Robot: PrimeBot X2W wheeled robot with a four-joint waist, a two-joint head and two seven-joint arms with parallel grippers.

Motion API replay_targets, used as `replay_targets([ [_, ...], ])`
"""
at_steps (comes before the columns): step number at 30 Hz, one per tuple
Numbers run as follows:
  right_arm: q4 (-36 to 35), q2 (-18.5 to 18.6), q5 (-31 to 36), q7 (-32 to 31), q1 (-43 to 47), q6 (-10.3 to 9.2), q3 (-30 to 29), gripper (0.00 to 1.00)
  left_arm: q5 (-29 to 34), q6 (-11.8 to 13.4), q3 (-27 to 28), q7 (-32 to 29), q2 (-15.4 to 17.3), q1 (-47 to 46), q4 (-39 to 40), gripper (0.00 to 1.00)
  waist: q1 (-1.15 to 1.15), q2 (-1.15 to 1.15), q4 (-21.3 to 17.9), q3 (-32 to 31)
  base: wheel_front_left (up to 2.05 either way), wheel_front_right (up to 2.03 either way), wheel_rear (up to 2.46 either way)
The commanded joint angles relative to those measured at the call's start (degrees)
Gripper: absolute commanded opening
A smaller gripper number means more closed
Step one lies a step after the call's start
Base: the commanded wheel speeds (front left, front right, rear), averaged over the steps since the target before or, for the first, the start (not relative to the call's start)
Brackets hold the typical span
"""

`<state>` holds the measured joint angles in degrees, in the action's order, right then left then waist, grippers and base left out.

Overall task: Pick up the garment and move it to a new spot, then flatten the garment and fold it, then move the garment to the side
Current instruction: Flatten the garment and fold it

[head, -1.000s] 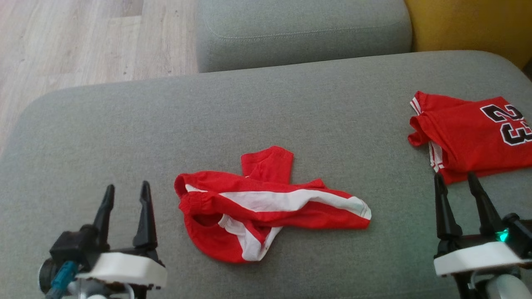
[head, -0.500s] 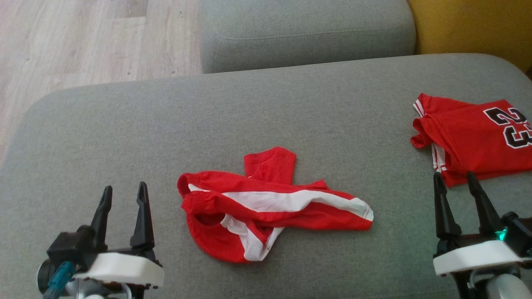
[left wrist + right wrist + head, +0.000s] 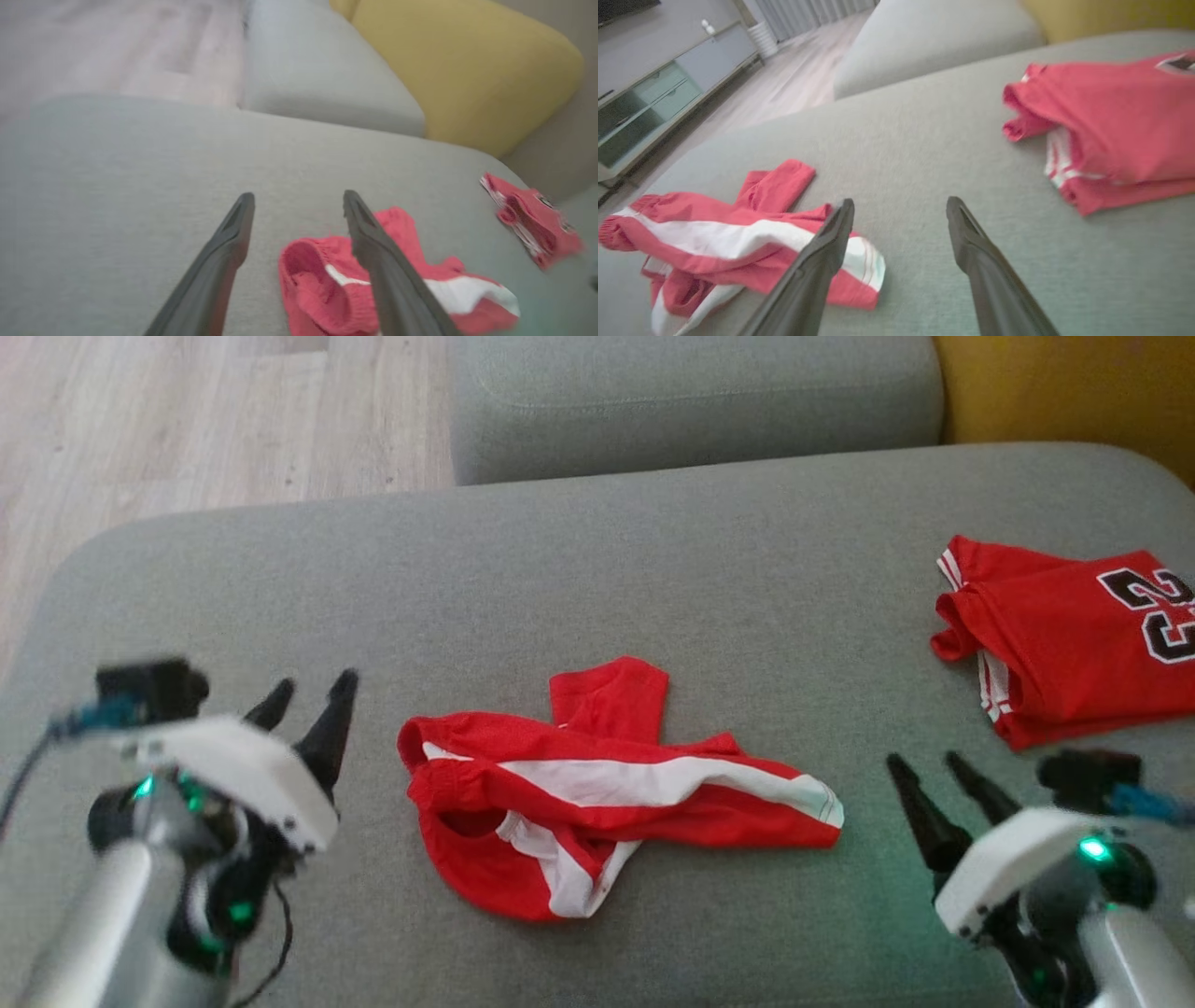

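Red shorts (image 3: 607,793) with white side stripes lie crumpled mid-cushion, one leg folded across.

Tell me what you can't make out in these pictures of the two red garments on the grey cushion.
- Folded jersey: in the head view, the right edge cuts off its far side and part of the number. In the left wrist view, the print is too small and blurred to read.
- Shorts: crumpled, so their own folds hide the lower layers. In the left wrist view, a finger of the left gripper covers their middle.
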<state>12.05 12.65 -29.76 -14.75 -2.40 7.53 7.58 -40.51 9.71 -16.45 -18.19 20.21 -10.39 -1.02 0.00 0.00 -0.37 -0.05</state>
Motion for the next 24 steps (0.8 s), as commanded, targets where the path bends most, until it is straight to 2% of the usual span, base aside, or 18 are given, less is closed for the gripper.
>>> replay_targets([
  [1, -1.22, 1.40, -1.66, -2.30, -3.43, -0.04, 1.17, 1.00, -1.56, -0.59, 2.05, -2.04, 1.51, -4.01, 1.36, 1.00, 0.00, 0.00, -0.06, 0.41, 0.00, 0.00, 0.00],
  [5, 1.18, 2.79, -8.12, -14.11, -6.58, -0.04, 3.14, 1.00, -8.83, -2.65, -0.01, -16.67, 2.38, -9.80, -2.57, 1.00, 0.00, 0.00, 0.14, 1.33, 0.00, 0.00, 0.00],
  [10, 4.75, 3.46, -12.09, -21.30, -9.59, -0.04, 4.99, 1.00, -12.97, -4.32, -3.12, -28.89, 3.29, -15.26, -8.01, 1.00, 0.00, 0.00, 0.29, 2.40, 0.00, 0.00, 0.00],
  [17, 9.10, 3.44, -13.97, -22.14, -13.16, -0.04, 8.50, 1.00, -17.98, -4.21, -2.96, -36.52, 2.07, -20.06, -13.82, 1.00, 0.00, 0.00, 0.23, 4.31, 0.00, 0.00, 0.00],
  [24, 12.52, 3.12, -15.99, -20.54, -15.29, -0.04, 11.81, 1.00, -19.15, -3.85, -3.04, -39.15, 1.60, -23.35, -18.11, 1.00, 0.00, 0.00, 0.00, 5.94, 0.00, 0.00, 0.00],
])
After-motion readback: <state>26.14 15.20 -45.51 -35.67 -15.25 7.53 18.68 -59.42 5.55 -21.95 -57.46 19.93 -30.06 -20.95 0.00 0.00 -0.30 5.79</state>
